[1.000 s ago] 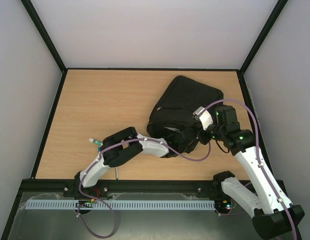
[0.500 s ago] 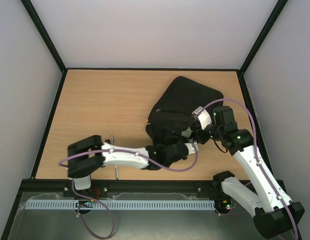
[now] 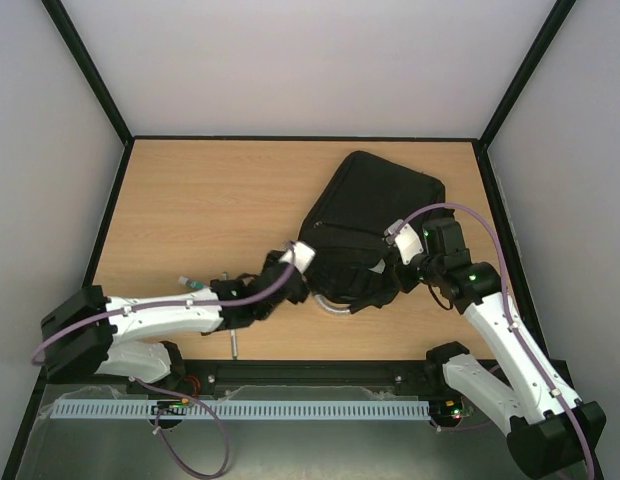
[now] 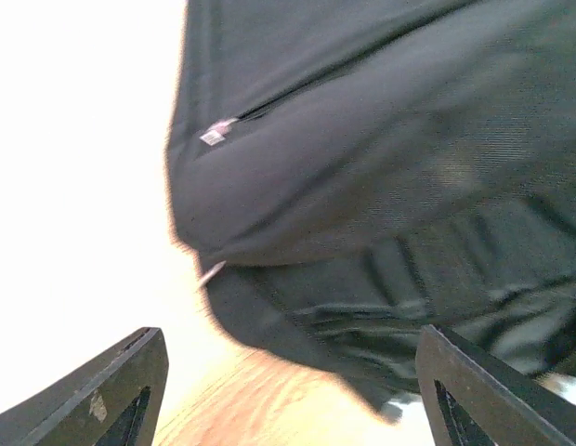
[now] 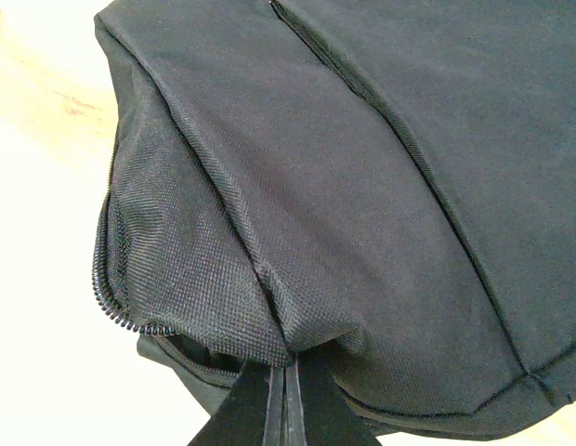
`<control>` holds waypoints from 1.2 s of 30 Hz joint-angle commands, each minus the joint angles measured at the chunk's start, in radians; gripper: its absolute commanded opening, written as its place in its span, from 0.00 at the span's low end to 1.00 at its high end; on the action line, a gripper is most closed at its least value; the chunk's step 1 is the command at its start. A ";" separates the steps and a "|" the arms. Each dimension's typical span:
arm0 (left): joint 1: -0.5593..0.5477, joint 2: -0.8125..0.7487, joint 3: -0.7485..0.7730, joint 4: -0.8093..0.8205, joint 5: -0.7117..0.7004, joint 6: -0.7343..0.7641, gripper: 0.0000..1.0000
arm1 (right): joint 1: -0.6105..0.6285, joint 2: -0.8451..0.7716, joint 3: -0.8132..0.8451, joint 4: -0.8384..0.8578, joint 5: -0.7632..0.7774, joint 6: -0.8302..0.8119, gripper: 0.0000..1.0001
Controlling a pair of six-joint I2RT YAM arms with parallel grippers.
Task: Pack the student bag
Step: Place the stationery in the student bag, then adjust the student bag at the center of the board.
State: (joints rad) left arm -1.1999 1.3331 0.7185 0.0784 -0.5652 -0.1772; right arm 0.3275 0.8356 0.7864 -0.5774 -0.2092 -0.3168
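- Fingers on the right gripper (image 5: 286,376) are squeezed tight together with a pinch of the student bag (image 3: 375,205) between the tips. The black cloth puckers right where they meet, on a seam at the bag's near right corner.
- The left gripper (image 4: 290,353) has its fingers spread wide with nothing in them. Its wrist cam shows the bag's near left edge filling the view ahead of the two fingers. That shot is blurry, so I can't tell if either finger touches the cloth.
- The bag itself lies flat on the wooden surface (image 3: 210,200) with its front panel up. The right gripper is at its near right corner and the left gripper is by its near left edge, so it sits between the two.
- Just left of the right gripper's pinch, the side zip is undone. The coil teeth (image 5: 111,302) curl away from the mesh-looking side panel, with a dark gap under them.
- A zip seam (image 5: 362,93) runs across the bag's top panel, away from the pinch.
- A grey looped handle (image 3: 335,309) pokes out from the bag's near edge and lies on the wood between the two grippers.
- On the bag's left side, a little pink-white tag (image 4: 214,135) sits at the end of a seam.
- Well apart from the bag to its left are a small teal thing (image 3: 190,285) and a thin metal stick (image 3: 231,343). Both are too small for me to say what they are.
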 commanded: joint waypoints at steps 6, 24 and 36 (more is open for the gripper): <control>0.337 -0.035 -0.154 0.227 0.466 -0.341 0.78 | -0.010 -0.013 -0.018 0.034 0.037 0.004 0.01; 0.419 0.344 -0.057 0.430 0.680 -0.559 0.53 | -0.010 -0.007 -0.037 0.060 0.011 0.026 0.01; 0.292 0.224 0.131 0.239 0.488 -0.465 0.02 | -0.011 0.072 0.053 0.100 0.140 0.054 0.01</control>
State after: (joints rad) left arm -0.8185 1.6928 0.7403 0.3668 0.0166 -0.7277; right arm 0.3210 0.8734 0.7609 -0.5346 -0.1547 -0.2832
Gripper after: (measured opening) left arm 0.055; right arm 0.010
